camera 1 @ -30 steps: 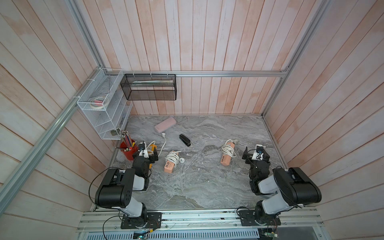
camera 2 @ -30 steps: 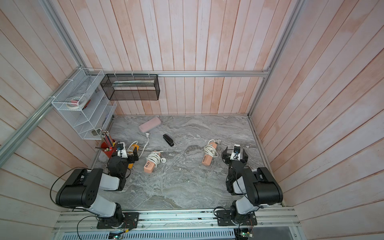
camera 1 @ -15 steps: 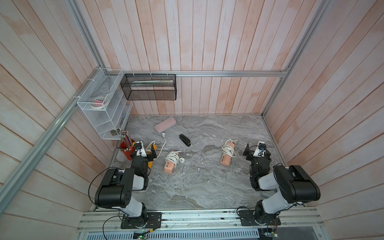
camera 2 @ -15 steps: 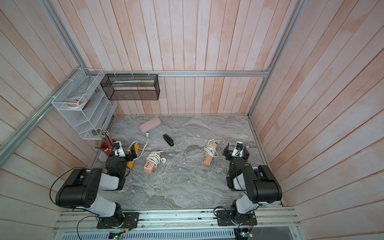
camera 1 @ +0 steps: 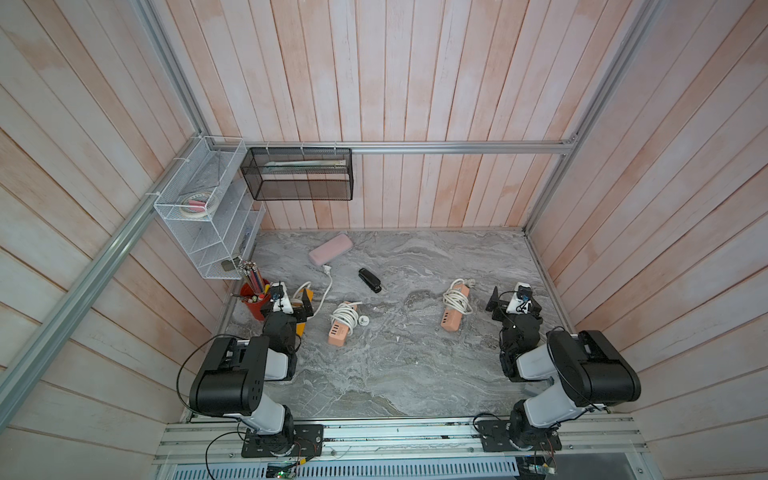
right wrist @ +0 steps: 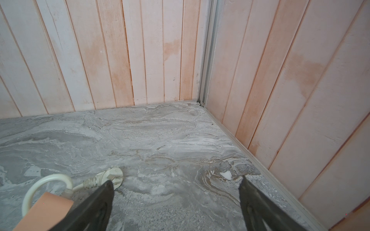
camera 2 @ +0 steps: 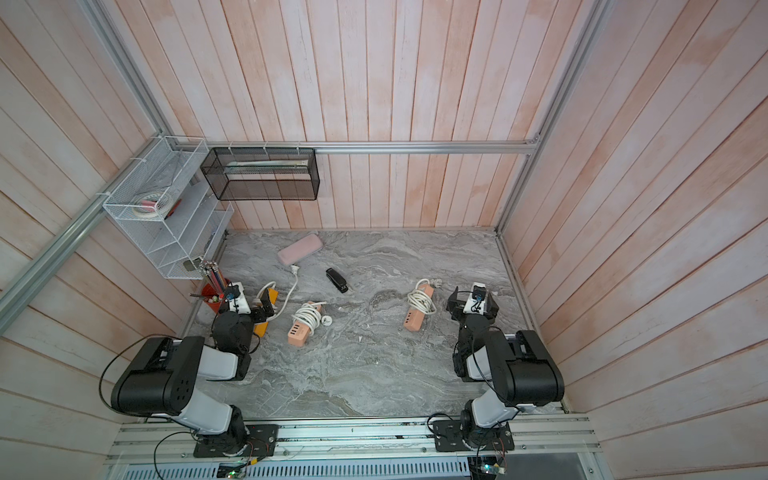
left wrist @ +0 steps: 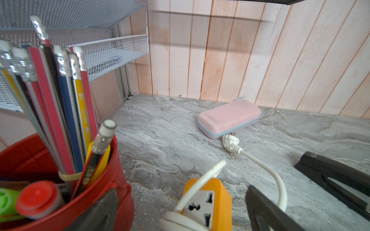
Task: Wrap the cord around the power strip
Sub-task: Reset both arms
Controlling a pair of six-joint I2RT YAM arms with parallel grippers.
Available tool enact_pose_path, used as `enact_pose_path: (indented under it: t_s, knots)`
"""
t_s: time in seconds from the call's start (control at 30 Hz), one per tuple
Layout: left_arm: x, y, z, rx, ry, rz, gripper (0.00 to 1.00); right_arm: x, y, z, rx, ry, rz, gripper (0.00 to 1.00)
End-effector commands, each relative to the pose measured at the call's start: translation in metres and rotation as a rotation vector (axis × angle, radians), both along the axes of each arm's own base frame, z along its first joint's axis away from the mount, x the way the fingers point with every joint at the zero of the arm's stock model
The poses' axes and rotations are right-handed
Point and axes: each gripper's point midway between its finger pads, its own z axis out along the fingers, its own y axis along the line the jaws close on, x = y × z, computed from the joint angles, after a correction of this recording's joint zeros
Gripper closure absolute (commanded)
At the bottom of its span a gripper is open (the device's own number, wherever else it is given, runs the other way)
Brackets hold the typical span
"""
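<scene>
Squarely between left jaws: nothing

The orange plastic power strip point(left wrist: 208, 202) runs off the left wrist view's edge, and the left arm point(camera 1: 279, 328) covers most of it in both top views; the red plastic pencil cup point(left wrist: 117, 180) is blurred and cropped; the salmon-pink power strip point(right wrist: 46, 212) is cropped in the right wrist view, partly behind a black finger point(right wrist: 94, 208) of the right gripper point(right wrist: 177, 186).
</scene>
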Motion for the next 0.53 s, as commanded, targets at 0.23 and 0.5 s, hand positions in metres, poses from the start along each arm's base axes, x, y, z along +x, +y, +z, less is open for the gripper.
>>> enact_pose_path:
  t_s: [0.23,0.5]
  knots:
    - [0.0043,0.0018,0.0102,-0.01,-0.037,0.011,0.0,0.0014,-0.0036,-0.0015,0.01,0.004,-0.017,0.02]
    - [0.0063,-0.0023,0.0105,0.03,-0.031,0.022,0.0,0.0014,-0.0036,-0.0013,0.011,0.003,-0.016,0.02]
